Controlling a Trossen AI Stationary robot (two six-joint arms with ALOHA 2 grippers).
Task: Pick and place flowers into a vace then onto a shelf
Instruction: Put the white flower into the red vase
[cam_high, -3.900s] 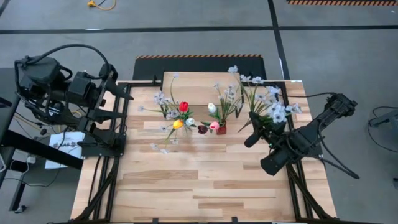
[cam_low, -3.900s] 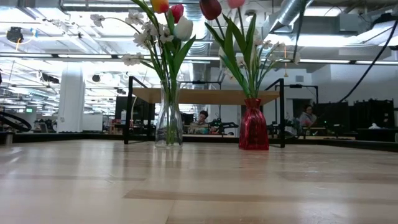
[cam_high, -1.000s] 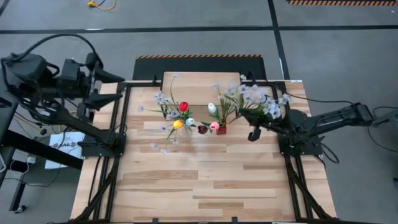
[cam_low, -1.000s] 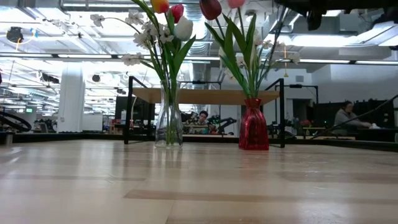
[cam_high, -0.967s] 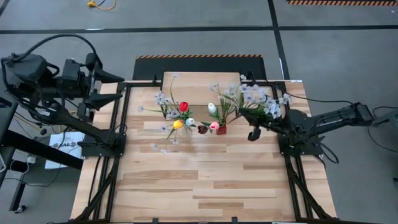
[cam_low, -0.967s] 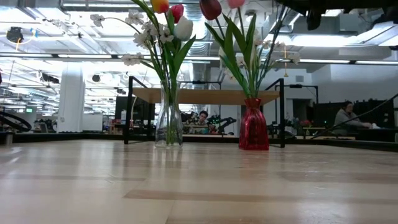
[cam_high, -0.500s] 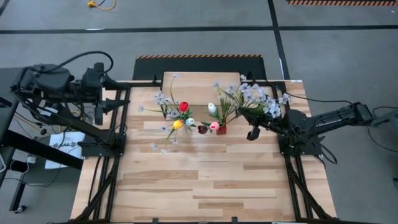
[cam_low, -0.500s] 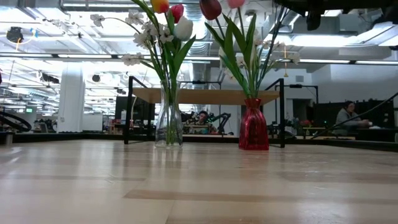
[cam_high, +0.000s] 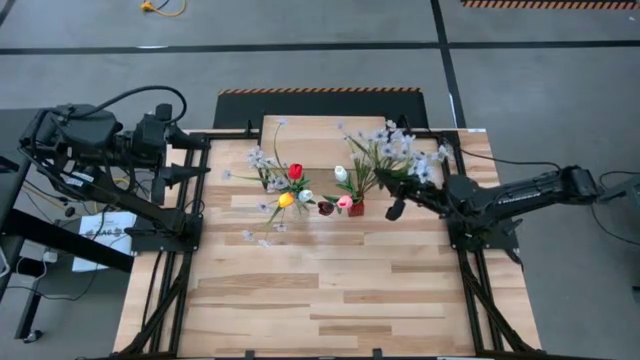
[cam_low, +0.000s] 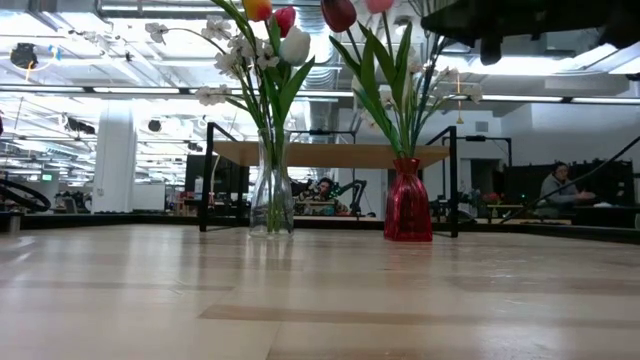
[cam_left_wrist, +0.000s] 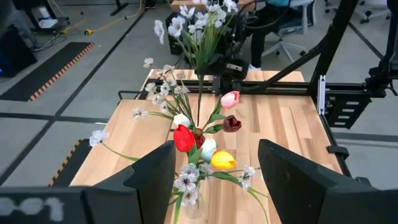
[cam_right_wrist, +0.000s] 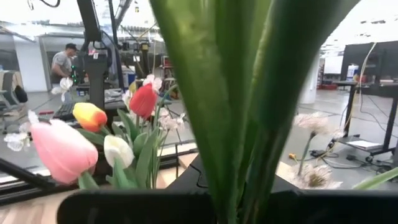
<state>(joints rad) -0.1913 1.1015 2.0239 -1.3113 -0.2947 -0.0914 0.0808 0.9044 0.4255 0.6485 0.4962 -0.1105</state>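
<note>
My right gripper (cam_high: 394, 207) hovers just right of the red vase (cam_high: 356, 208) and is shut on a bunch of white-lilac blossom sprays (cam_high: 400, 150). That vase holds pink, dark red and white tulips. A clear vase (cam_low: 271, 195) on its left holds red, yellow and white tulips with sprays. Both vases stand on the tabletop in front of the shelf (cam_low: 330, 153). My left gripper (cam_left_wrist: 214, 180) is open, beyond the table's left edge, facing the vases. My right gripper pinches the spray bunch by its green stems (cam_right_wrist: 249, 106), coming level from the table's right, fingers across the stems. The bunch stands upright, blossoms (cam_left_wrist: 198, 25) above the gripper (cam_left_wrist: 219, 65), a stem end (cam_left_wrist: 199, 99) hanging below, clear of the table.
The shelf (cam_high: 325, 130) sits at the table's far edge behind the vases. The near half of the tabletop (cam_high: 320, 290) is bare wood. People sit at desks in the room behind (cam_low: 560, 185).
My right gripper has carried the spray bunch a little toward the table's left, closer to the red vase. My left arm has come down a little and now points across at the vases.
</note>
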